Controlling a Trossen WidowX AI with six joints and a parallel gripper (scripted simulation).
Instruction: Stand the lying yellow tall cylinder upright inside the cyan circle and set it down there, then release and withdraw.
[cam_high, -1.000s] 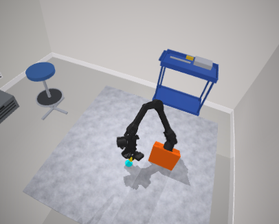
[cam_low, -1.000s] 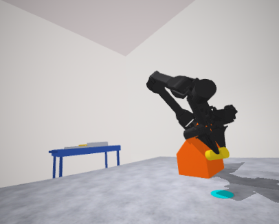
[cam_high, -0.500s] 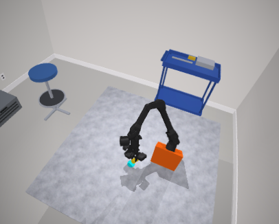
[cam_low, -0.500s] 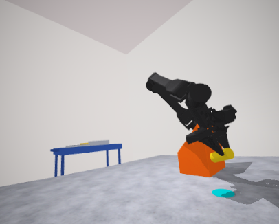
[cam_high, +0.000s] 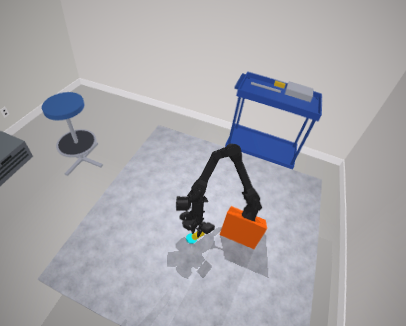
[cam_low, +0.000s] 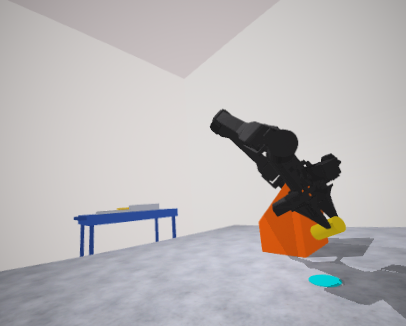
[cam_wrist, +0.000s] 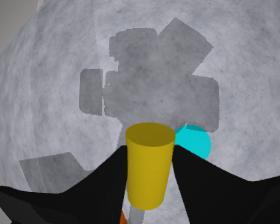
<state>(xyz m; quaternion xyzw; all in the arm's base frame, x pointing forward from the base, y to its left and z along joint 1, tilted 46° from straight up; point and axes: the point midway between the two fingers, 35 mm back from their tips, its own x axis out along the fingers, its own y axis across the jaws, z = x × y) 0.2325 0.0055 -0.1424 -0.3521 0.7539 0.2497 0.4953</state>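
black arm bent, claw (cam_high: 198, 233) (cam_low: 328, 227) (cam_wrist: 150, 151) clamped, tilted downward

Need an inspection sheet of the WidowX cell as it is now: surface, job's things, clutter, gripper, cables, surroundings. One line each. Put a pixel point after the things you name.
Surface: mottled grey mat (cam_high: 120, 200) (cam_low: 150, 290), arm shadow across part of it.
Job's things: cylinder (cam_high: 199, 235) (cam_low: 328, 228) (cam_wrist: 147, 170) held off the mat, lying over rather than upright; circle (cam_high: 190, 239) (cam_low: 324, 280) (cam_wrist: 197, 142) flat on the mat, cylinder not standing in it.
Clutter: nothing seen near the circle.
Gripper (cam_high: 199, 232) (cam_low: 328, 227) (cam_wrist: 150, 151): shut on the cylinder.
Cables: nothing seen.
Surroundings: orange block (cam_high: 243, 229) (cam_low: 280, 235) under the arm's base; blue cart (cam_high: 265, 145) (cam_low: 130, 217) with items on top; blue-topped stool (cam_high: 63, 106); grey unit (cam_high: 15, 150) at the top view's left edge; wall socket (cam_high: 4, 112).
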